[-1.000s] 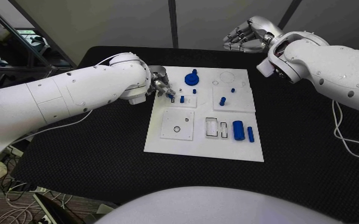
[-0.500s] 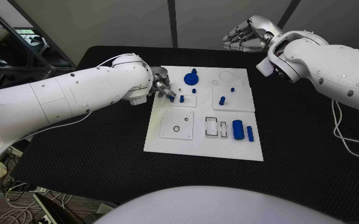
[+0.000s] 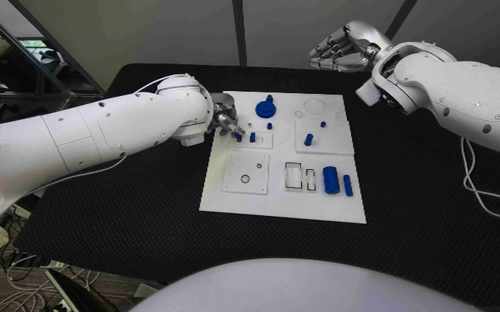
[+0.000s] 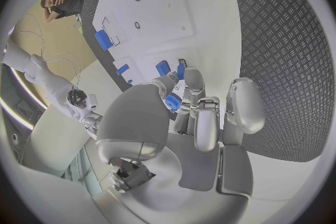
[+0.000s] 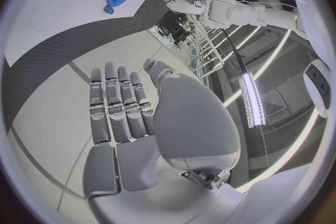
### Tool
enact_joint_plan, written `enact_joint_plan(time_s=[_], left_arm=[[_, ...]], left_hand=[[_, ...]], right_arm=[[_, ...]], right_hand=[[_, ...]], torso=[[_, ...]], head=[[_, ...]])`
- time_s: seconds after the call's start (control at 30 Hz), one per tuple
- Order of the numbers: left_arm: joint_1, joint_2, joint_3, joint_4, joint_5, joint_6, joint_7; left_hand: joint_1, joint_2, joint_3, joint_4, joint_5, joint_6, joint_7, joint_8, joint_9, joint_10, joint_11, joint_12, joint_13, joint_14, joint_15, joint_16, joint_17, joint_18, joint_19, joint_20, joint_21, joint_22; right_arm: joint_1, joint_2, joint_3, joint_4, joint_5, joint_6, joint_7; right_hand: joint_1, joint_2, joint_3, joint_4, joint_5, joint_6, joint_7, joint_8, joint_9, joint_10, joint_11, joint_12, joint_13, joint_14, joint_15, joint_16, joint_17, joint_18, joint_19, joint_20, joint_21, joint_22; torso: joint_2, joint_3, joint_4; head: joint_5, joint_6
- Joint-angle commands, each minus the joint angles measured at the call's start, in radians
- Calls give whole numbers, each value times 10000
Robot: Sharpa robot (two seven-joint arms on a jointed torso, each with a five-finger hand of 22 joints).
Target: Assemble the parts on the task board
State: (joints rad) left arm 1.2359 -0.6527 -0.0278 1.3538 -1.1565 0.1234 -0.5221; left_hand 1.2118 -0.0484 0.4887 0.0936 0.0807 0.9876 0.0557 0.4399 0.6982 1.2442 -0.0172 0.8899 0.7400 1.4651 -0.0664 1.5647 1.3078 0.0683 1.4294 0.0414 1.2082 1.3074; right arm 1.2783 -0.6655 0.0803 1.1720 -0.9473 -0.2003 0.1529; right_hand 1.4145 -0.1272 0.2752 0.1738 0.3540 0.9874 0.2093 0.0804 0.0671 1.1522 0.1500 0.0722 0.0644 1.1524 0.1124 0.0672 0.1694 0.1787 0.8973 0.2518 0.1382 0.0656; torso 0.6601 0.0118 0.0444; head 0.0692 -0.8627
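The left hand (image 3: 225, 121) is parked at the task board's (image 3: 250, 200) far-left edge, and a small blue part (image 4: 172, 102) is pinched between its fingertips (image 4: 190, 81), right over that corner of the board. A blue gear (image 3: 266, 109) can be seen just beside it on the board, with a couple of small blue pegs (image 3: 309, 139) nearby and a blue cylinder (image 3: 332, 180) toward the near right. The right hand (image 3: 341, 48) is held up well beyond the board's far edge, fingers straight and side by side, nothing gripped.
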Motion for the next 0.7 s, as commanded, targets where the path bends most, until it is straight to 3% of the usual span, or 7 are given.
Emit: enact_joint_plan(time_s=[0.03,0.7], left_arm=[[-43,-15,-48,62,-199,483,-80],[-52,-1,-53,44,-312,706,-95]], left_hand=[[-18,46,902,-834,52,-10,-72,61,46,81,-47,63,16,1054,-75,52,2620,30,60,-24,65,1293],[-115,-43,1146,-942,91,-13,-80,142,109,109,-56,66,4,1055,-84,55,2623,28,70,-35,64,1310]], right_arm=[[20,-5,5,9,-2,51,75],[14,11,5,-6,-2,63,81]], right_hand=[[-131,6,49,5,61,59,35,-63,14,-14,-6,28,6,-70,-1,18,-9,64,72,32,-35,10],[-131,6,49,5,61,59,35,-63,14,-14,-6,28,6,-70,-1,18,-9,64,72,32,-35,10]], torso=[[2,-4,9],[5,-2,6]], head=[[-11,-22],[-4,-31]])
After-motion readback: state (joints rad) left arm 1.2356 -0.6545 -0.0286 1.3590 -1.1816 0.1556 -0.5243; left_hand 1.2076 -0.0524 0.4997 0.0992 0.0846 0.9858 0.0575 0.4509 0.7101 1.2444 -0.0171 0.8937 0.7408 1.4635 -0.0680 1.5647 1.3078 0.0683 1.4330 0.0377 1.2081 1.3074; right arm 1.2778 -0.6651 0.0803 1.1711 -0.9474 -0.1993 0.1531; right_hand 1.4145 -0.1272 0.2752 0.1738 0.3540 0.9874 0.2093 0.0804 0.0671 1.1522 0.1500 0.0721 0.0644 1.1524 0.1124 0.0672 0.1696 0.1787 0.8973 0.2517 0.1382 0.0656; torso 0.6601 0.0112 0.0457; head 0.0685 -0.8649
